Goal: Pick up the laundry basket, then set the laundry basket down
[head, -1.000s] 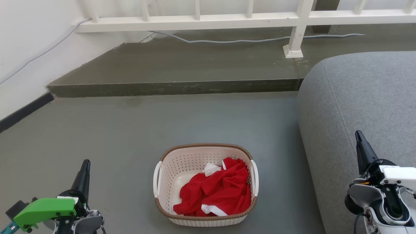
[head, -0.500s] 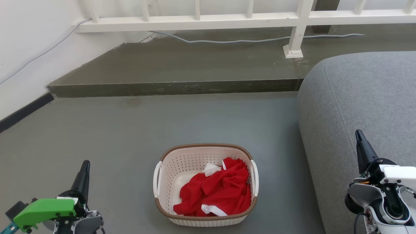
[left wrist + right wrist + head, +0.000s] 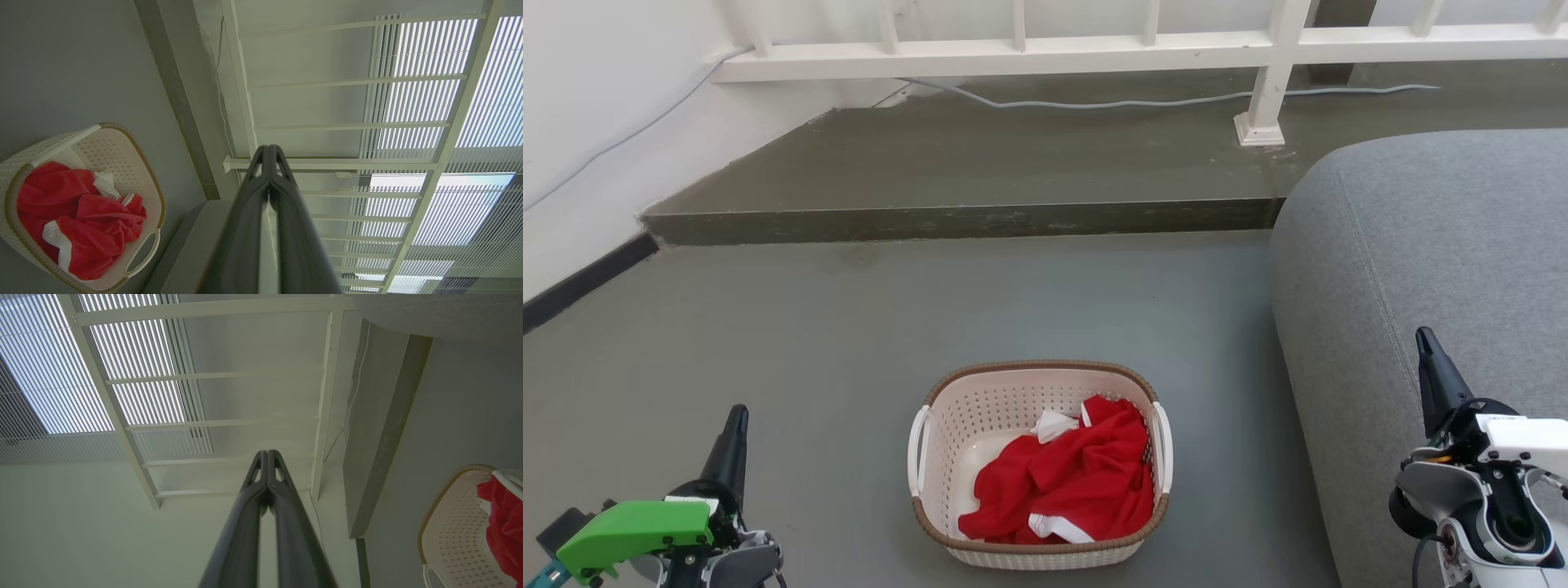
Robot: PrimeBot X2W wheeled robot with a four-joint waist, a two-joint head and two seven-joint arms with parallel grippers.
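Nearest you, the left gripper (image 3: pixel 735 420) hangs well to the left of the grey sofa (image 3: pixel 1421 229). Its two dark fingers are pressed together on nothing, which the left wrist view (image 3: pixel 269 150) shows plainly. The right gripper (image 3: pixel 1423 336) stands in front of the sofa's rounded side, its fingers likewise together and empty (image 3: pixel 267 454).

Between the two grippers, a little further out, you have the laundry basket (image 3: pixel 1005 404). It sits upright on the grey floor (image 3: pixel 849 327), near the sofa's left side but apart from it, and neither gripper touches it. The basket is cream-white plastic, rounded-rectangular, with walls pierced by rows of small holes. A brown woven-look rim (image 3: pixel 1037 364) runs round the top. A white handle (image 3: pixel 918 449) sits on one side and another (image 3: pixel 1164 445) on the side facing the sofa. Inside lies a crumpled red garment (image 3: pixel 1070 482) with white trim.

Beyond the basket and level with the sofa's far end, a dark step (image 3: pixel 972 163) rises. A grey cable (image 3: pixel 1094 104) lies on it, under a white railing (image 3: pixel 1013 57).
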